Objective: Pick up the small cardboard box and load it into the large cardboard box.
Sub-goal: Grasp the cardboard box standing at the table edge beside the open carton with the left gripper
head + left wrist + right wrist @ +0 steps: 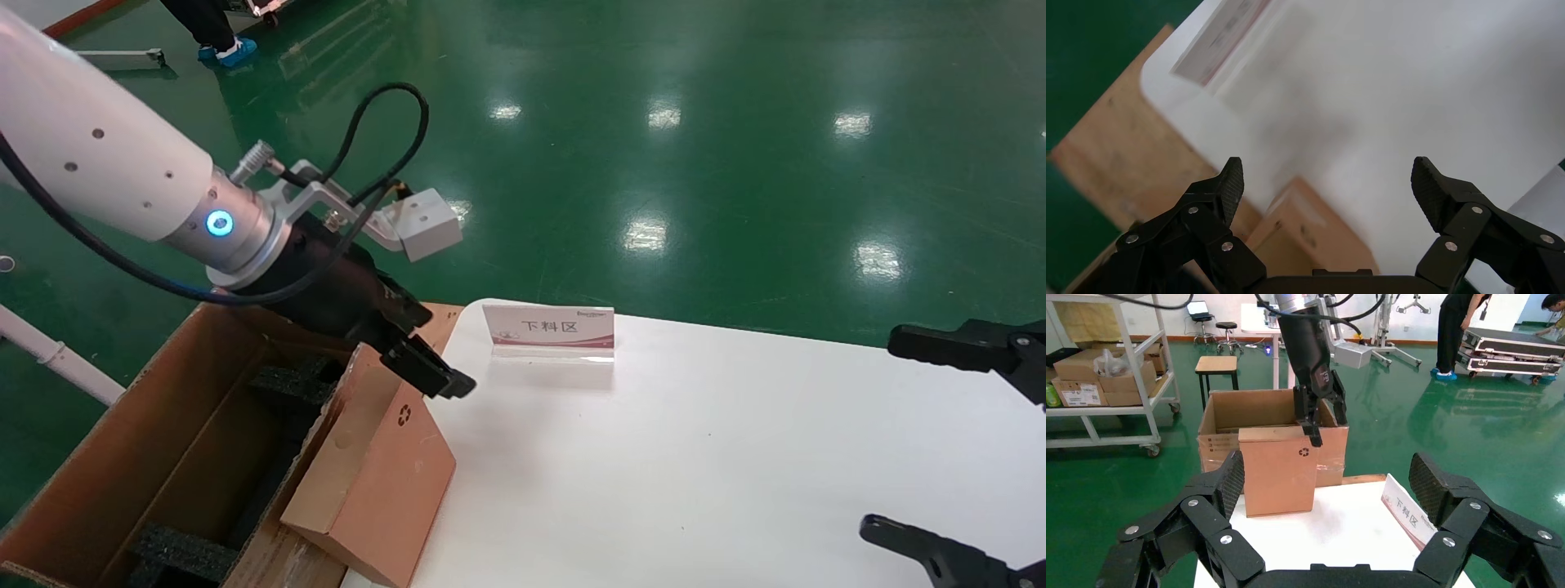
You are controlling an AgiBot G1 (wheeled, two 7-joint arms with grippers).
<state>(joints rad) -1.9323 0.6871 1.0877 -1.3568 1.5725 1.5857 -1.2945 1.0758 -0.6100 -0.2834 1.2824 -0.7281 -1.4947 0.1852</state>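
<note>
The small box (384,474) stands on edge at the table's (695,457) left edge, leaning against the near flap of the large box (155,457), its recycling mark facing the table; it is not yet inside. The left gripper (429,367) hovers right at the small box's top far corner with its jaws spread wide and nothing between them, as the left wrist view shows: both fingertips (1229,180) stand well apart with the box top below them. Whether a finger touches the cardboard I cannot tell. The step in hand looks like the approach to the small box. The next move likely calls for lowering the jaws astride the slab's narrow top edge, closing, then lifting it over the flap into the carton. Room inside is long and open between the foam blocks (184,551), but the flap edge and the sign (549,331) just beyond sit close. The right gripper (964,449) is parked at the table's right, also open and empty.
</note>
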